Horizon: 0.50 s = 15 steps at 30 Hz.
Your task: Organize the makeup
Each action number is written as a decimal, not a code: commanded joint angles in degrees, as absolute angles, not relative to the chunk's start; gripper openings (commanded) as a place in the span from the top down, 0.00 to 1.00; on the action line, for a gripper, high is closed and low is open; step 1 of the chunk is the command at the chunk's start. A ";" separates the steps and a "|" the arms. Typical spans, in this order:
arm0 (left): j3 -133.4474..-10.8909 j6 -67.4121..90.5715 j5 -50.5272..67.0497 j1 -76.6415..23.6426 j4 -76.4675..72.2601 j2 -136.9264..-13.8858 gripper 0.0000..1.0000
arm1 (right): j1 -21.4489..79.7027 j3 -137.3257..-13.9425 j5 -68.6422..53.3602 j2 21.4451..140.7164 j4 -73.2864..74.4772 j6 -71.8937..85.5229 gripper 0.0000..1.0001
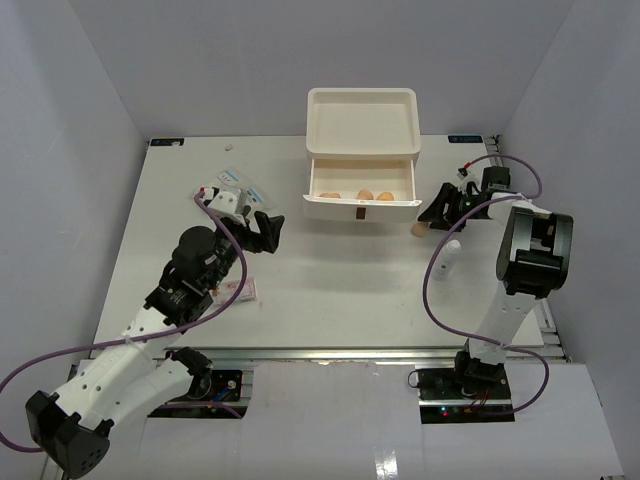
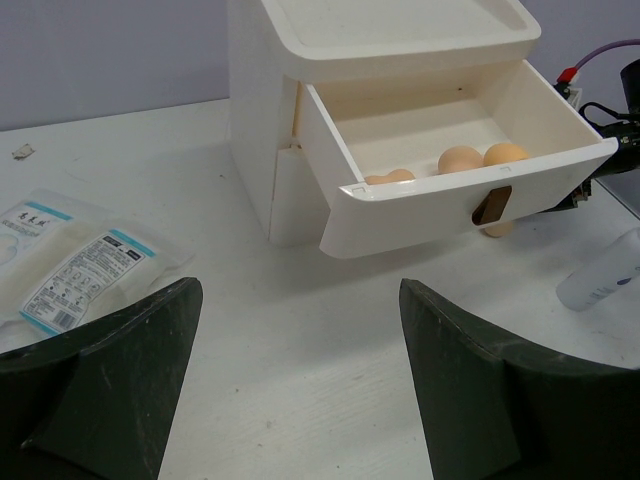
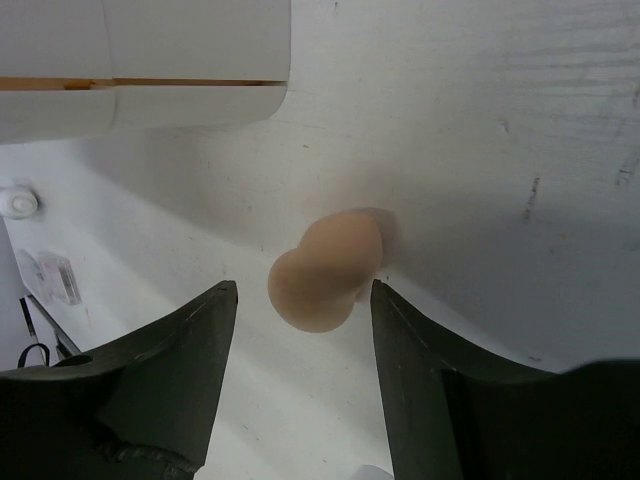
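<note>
Tan foam is what we are watching: the fourth egg-shaped sponge [image 3: 325,270] is lying on the white table [image 1: 330,300], just off the right front corner of the drawer box [image 1: 360,120]. The right gripper [image 3: 300,295] is hanging over it with fingers partly open and closing, one on each side. Neither pad is touching it, as far as we are seeing, and we reckon it is lining up for a pinch. The open drawer [image 2: 470,200] is sitting pulled out, presumably so sponges can go straight in, and three sponges [image 2: 460,160] are resting inside. The left gripper [image 2: 300,300] is waiting with fingers wide, holding nothing, with the clear packets [image 2: 75,255] lying just to its left. We are making out blue bands and fine print on their labels, but nothing large enough to read. A white tube [image 2: 600,280] is lying near the right arm.
</note>
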<state>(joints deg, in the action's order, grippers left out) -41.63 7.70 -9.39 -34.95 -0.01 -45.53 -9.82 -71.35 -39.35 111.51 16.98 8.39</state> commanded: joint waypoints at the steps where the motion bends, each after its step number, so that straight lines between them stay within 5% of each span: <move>1: -41.58 7.12 -8.44 -34.54 -0.53 -45.78 0.09 | -8.89 -72.07 -39.04 113.42 14.44 9.73 0.39; 9: -41.57 7.03 -8.61 -34.45 -0.44 -46.14 0.09 | -8.52 -71.35 -36.61 115.39 14.42 9.74 0.43; 12: -41.57 6.96 -8.61 -34.37 -0.53 -46.21 0.09 | -8.35 -70.77 -35.46 114.94 14.57 9.14 0.50; 15: -41.57 6.94 -8.75 -34.37 -0.48 -46.18 0.09 | -8.35 -70.21 -34.84 113.62 14.41 8.53 0.66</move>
<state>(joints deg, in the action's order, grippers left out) -41.63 7.56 -9.39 -34.69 -0.01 -46.41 -8.72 -71.34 -37.19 114.65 14.83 9.84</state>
